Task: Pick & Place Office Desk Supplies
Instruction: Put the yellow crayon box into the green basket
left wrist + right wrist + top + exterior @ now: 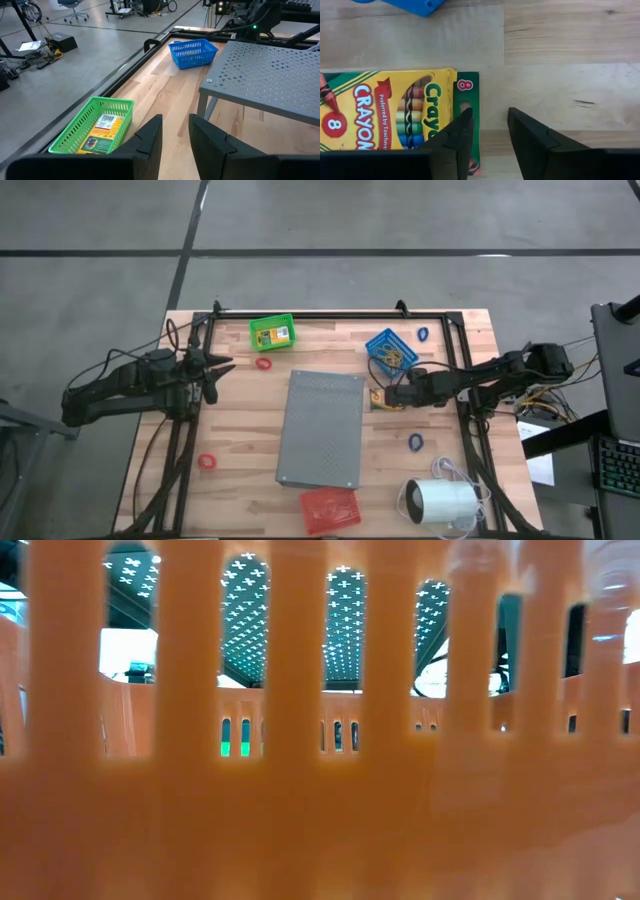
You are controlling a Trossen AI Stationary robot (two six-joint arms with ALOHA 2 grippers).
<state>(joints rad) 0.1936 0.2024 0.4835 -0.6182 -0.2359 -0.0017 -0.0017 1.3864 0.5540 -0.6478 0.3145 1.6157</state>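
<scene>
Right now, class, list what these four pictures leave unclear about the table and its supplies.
- Low view: an orange slotted basket wall fills the lens; table, supplies and both arms are hidden.
- Right wrist view: the crayon box is cut off by the edge and partly covered by the right gripper.
- High view: the blue basket holds something too small to name.
- Left wrist view: the left gripper hides the table beneath.

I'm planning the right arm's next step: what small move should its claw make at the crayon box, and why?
Probably shift sideways to centre on the crayon box before closing. The right claw hangs just above the wooden table, open, with one finger over the box's green end and the other over bare wood, so closing now would likely miss the box.
</scene>
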